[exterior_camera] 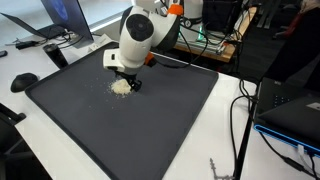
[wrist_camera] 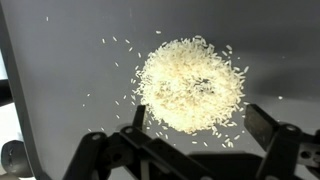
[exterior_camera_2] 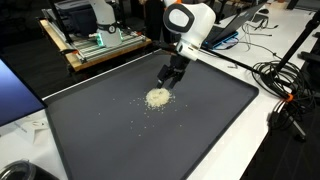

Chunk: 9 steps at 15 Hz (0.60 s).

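Wrist view — gripper [wrist_camera: 197, 122] wide open, empty — over rice [wrist_camera: 190, 85]

Cluttered lab bench setting. White table [exterior_camera_2: 275, 150] topped with a large dark grey mat [exterior_camera_2: 120, 140] covering most of it. Open laptop [exterior_camera: 65, 20] with a blue screen at the far corner, black mouse [exterior_camera: 22, 82] just off the mat edge. Wooden cart [exterior_camera_2: 100, 52] behind the table, loaded with electronics, green glow inside. Tangle of black cables [exterior_camera_2: 285, 85] over the table edge. Dark flat device with a blue-lit rim [exterior_camera: 290, 115] beside the table. Even, soft overhead light, only faint shadows.
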### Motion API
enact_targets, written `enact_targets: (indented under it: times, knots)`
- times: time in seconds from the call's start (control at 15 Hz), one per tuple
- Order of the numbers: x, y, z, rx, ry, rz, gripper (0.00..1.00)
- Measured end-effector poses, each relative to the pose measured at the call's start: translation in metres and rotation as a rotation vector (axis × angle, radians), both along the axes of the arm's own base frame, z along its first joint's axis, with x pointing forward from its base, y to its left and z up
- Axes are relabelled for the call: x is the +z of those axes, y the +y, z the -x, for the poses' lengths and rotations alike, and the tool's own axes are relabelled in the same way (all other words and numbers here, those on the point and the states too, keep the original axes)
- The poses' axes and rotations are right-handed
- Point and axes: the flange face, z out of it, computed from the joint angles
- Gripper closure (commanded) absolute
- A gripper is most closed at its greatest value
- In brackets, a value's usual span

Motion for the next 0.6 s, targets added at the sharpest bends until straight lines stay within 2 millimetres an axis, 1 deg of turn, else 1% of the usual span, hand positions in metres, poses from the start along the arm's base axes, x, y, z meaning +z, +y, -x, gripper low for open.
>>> enact_targets:
  times: [0.13, 0.27, 0.47, 0.6]
  knots:
    - [-0.004, 0.003, -0.003, 0.002, 0.003, 0.004, 0.00]
    - [0.000, 0.002, -0.007, -0.004, 0.006, 0.007, 0.00]
    - [0.016, -0.009, -0.021, -0.008, 0.026, -0.041, 0.00]
    - [0.030, -0.024, -0.033, -0.012, 0.047, -0.109, 0.00]
